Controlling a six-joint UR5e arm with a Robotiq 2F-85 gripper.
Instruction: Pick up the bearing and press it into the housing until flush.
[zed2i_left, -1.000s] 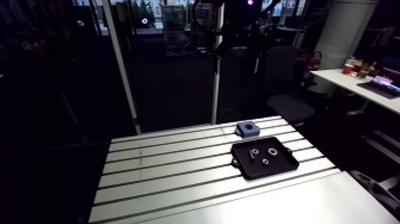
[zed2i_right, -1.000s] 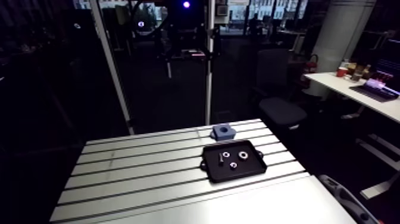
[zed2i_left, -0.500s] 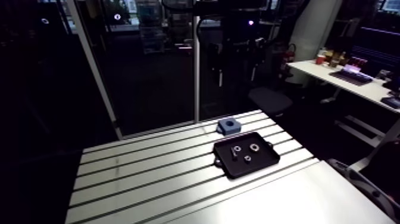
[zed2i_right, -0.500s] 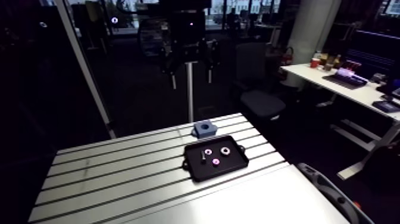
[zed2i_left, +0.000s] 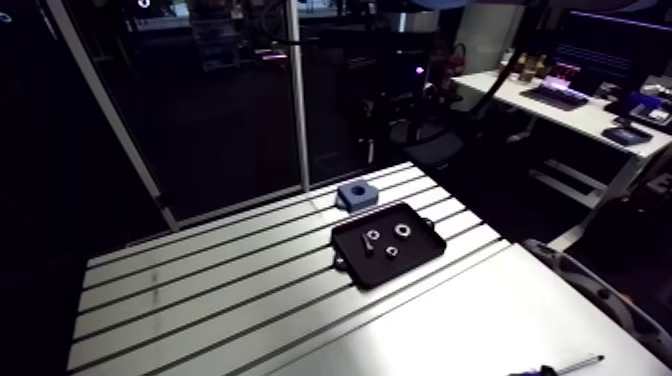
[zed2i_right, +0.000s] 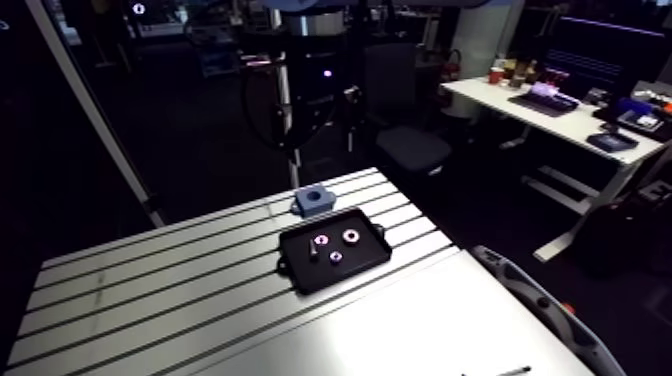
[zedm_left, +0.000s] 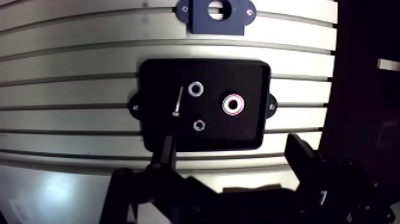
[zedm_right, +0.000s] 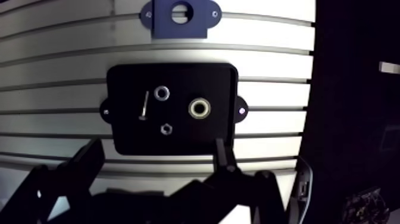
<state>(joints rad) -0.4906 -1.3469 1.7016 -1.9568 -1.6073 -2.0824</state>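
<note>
On black tray (zedm_left: 156, 72), bearing (zedm_left: 233, 104) beside washer (zedm_left: 195, 89), nut (zedm_left: 199, 125), screw (zedm_left: 177, 102), blue housing (zedm_left: 231, 22) nearby.

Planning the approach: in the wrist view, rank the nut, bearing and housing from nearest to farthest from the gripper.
1. Nut, in the tray, just ahead of the open gripper.
2. Bearing, deeper in the tray, off to one side of the nut.
3. Housing, on the table beyond the tray.
</note>
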